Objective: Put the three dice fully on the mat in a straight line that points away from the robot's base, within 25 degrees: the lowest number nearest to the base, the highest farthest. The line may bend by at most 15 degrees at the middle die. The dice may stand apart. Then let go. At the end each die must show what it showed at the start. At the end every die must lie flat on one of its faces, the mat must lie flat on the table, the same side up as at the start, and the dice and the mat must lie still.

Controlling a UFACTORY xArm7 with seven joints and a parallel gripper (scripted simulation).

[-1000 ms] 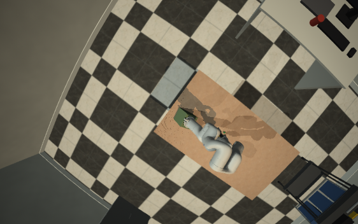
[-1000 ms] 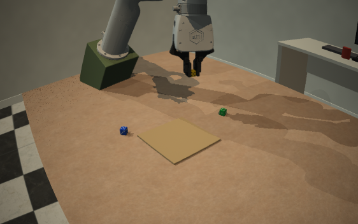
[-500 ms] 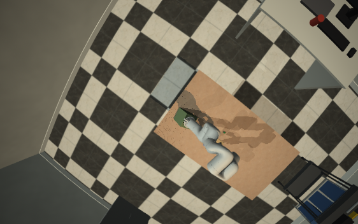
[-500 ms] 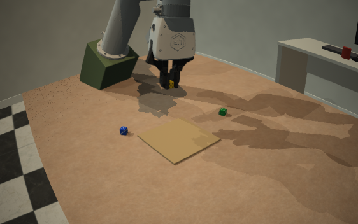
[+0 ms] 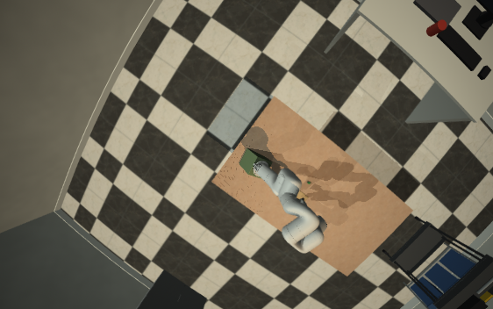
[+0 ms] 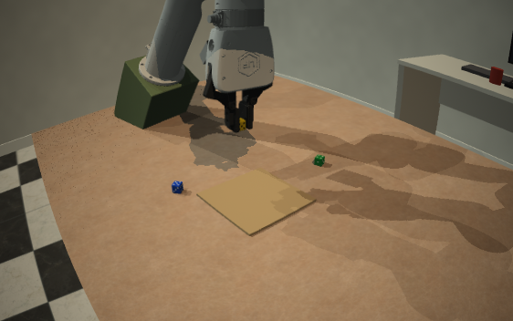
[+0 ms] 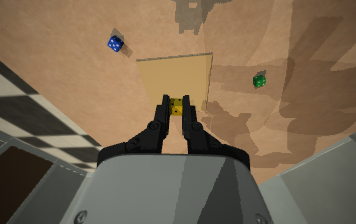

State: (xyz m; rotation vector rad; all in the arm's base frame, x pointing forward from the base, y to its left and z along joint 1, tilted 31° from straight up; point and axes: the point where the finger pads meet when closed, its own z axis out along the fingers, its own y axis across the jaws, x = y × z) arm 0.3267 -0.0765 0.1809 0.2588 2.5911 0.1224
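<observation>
My gripper (image 6: 241,124) is shut on a yellow die (image 6: 243,123) and holds it in the air above the table, between the green base block and the mat. In the wrist view the yellow die (image 7: 175,106) sits between my fingertips, with the tan square mat (image 7: 176,82) below it. The mat (image 6: 256,199) lies flat on the table. A blue die (image 6: 177,186) lies on the table just left of the mat and shows in the wrist view (image 7: 115,43). A green die (image 6: 319,160) lies on the table to the right of the mat's far corner and shows in the wrist view (image 7: 259,80).
The green base block (image 6: 152,91) stands at the table's back left. The table's left edge (image 6: 59,219) drops to a checkered floor. A white desk (image 6: 452,91) with a red can (image 6: 496,75) stands off to the right, away from the table.
</observation>
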